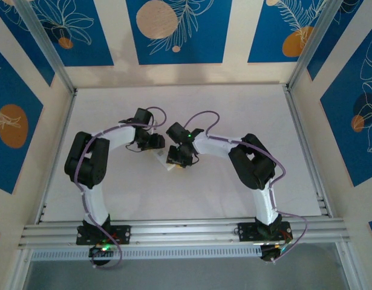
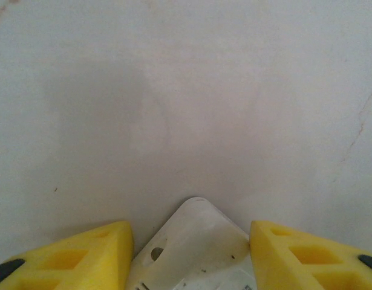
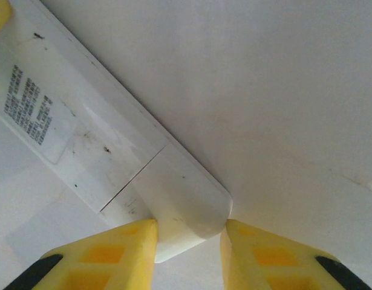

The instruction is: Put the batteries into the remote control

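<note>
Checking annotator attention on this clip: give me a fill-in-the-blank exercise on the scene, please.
The right gripper is partly open at one end of a white ___. Its fingers are coloured ___. The left gripper holds the ___ object.
Missing: remote control; yellow; same.

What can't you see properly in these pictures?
Top view: the remote control is too small and partly covered by both grippers.
Left wrist view: the remote control's lower part is cut off by the bottom edge.
Right wrist view: its label print is too blurred to read, and the back cover hides whether batteries are inside.
</note>
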Robot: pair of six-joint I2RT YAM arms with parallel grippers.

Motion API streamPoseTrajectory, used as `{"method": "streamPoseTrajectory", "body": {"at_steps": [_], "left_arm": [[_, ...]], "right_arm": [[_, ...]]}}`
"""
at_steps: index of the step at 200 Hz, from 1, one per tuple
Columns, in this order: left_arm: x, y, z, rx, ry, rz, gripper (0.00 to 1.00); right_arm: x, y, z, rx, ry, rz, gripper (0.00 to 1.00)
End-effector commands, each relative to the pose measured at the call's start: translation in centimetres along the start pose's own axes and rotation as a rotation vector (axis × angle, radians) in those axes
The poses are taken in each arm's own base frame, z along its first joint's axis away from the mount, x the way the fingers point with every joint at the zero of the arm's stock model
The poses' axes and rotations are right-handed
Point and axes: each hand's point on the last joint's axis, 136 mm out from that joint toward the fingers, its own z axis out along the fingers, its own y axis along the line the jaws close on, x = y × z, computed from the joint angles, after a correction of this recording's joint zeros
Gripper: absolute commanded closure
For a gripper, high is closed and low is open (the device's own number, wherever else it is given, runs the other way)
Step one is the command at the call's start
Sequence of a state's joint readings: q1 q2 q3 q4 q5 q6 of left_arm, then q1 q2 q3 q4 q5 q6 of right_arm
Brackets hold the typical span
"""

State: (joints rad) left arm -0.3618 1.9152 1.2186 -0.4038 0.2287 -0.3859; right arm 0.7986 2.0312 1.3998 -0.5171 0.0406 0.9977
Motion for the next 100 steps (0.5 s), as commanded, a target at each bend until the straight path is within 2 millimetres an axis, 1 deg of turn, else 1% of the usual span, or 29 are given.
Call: {"method": "streamPoseTrajectory", "body": {"at_steps": [1,9,30,43,59,76,87,97,100], "left_arm": [[2.6,0.1,0.1,0.018,0.084,-0.029,0.44],[2.4,0.0,-0.1,0.015,0.078,-0.028,0.41],[1.5,0.0,-1.3,0.008,0.047,-0.026,0.31],[0.7,-0.2,-2.5,0.011,0.017,-0.024,0.25],[-0.5,-0.5,-4.6,0.017,-0.033,-0.023,0.21],[-1.7,-0.9,-7.6,0.029,-0.095,-0.024,0.16],[-2.2,-1.3,-9.7,0.050,-0.139,-0.034,0.14],[-2.3,-1.3,-11.6,0.076,-0.176,-0.056,0.12],[-2.2,-1.3,-12.3,0.083,-0.189,-0.061,0.12]], "right_arm": [[-0.1,-1.6,2.2,0.070,-0.025,-0.067,0.65],[-0.6,-0.9,1.0,0.059,-0.053,-0.099,0.62],[-1.7,1.0,-2.4,0.038,-0.118,-0.185,0.47],[-1.8,1.8,-4.3,0.020,-0.141,-0.233,0.40],[-1.6,2.4,-6.3,-0.002,-0.169,-0.294,0.36],[-1.3,2.2,-7.2,0.007,-0.212,-0.374,0.28],[-1.4,2.2,-7.2,0.011,-0.236,-0.439,0.23],[-1.5,2.3,-6.8,0.026,-0.249,-0.492,0.17],[-1.5,2.5,-6.7,0.029,-0.253,-0.512,0.13]]}}
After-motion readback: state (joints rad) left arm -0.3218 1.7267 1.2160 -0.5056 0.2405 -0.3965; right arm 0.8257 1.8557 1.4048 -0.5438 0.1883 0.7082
